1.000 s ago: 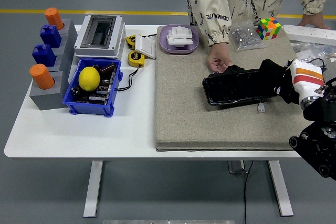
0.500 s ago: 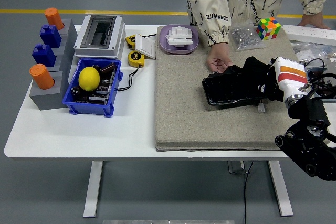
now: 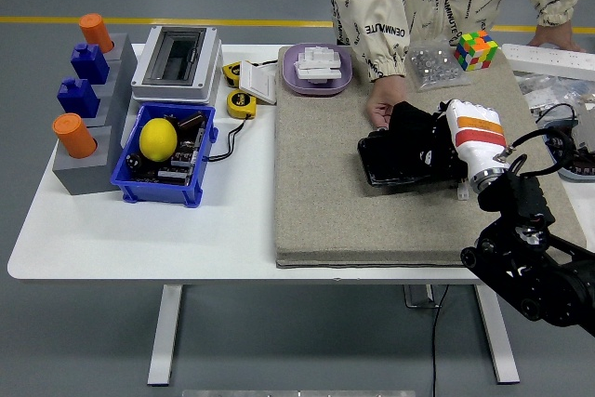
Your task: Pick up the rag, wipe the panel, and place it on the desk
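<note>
A black panel lies on the grey felt mat. My right hand, white with an orange stripe, reaches in from the right. It is shut on a black rag and presses it onto the panel's upper middle. A person's hand rests on the mat at the panel's far left corner, touching it. My left arm is out of view.
A Rubik's cube and a bag of small parts lie at the mat's far right. A purple tray, tape measures, a grey box, a blue bin holding a lemon, and a block stand are on the left.
My right hand has slid left across the panel with the rag, from the panel's right end to its upper middle. The person's hand has stayed at the panel's corner.
</note>
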You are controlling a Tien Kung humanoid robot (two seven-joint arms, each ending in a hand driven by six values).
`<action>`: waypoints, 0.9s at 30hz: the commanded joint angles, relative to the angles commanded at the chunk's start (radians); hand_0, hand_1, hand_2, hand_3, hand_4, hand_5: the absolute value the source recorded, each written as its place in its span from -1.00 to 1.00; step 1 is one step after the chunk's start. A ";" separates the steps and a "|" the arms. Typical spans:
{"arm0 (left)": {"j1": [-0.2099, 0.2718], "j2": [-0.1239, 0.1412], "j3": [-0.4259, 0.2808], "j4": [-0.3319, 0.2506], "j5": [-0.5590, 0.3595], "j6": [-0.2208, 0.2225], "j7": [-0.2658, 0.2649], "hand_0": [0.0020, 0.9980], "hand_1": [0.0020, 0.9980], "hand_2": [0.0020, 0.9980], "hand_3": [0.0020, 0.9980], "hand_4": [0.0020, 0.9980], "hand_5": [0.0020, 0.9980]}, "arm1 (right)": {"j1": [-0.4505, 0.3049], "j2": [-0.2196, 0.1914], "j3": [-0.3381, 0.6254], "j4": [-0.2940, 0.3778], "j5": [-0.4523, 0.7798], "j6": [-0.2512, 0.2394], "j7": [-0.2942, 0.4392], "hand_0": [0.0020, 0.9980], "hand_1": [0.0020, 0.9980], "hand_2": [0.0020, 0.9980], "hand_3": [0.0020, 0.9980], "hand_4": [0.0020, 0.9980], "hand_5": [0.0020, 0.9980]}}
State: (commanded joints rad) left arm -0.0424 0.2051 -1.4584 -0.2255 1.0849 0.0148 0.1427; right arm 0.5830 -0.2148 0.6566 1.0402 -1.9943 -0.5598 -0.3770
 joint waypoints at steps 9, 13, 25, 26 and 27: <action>0.002 0.002 0.004 0.000 -0.001 0.000 0.000 0.22 0.28 0.31 0.13 0.26 -0.12 | -0.008 0.024 -0.041 0.027 -0.002 0.000 -0.004 -0.41 -0.22 -0.16 -0.13 0.94 -0.89; 0.002 0.003 0.007 0.000 -0.002 0.000 0.000 0.22 0.28 0.31 0.13 0.26 -0.12 | -0.013 0.036 -0.062 0.039 0.000 0.000 -0.006 -0.41 -0.22 -0.16 -0.13 0.94 -0.89; 0.004 0.005 0.014 0.000 -0.003 0.000 0.000 0.22 0.28 0.31 0.12 0.26 -0.12 | -0.004 0.057 -0.156 0.088 0.003 0.003 -0.013 -0.41 -0.22 -0.16 -0.13 0.94 -0.89; 0.005 0.005 0.014 0.000 -0.003 0.000 0.000 0.22 0.28 0.31 0.13 0.26 -0.12 | -0.003 0.059 -0.165 0.091 0.003 0.004 -0.013 -0.41 -0.22 -0.16 -0.13 0.94 -0.90; 0.005 0.005 0.014 0.000 -0.003 0.000 0.000 0.22 0.28 0.31 0.13 0.26 -0.12 | -0.001 0.059 -0.171 0.094 0.003 0.004 -0.013 -0.41 -0.22 -0.16 -0.13 0.94 -0.90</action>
State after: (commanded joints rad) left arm -0.0375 0.2099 -1.4443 -0.2254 1.0820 0.0152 0.1432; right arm 0.5819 -0.1553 0.4853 1.1339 -1.9908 -0.5556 -0.3904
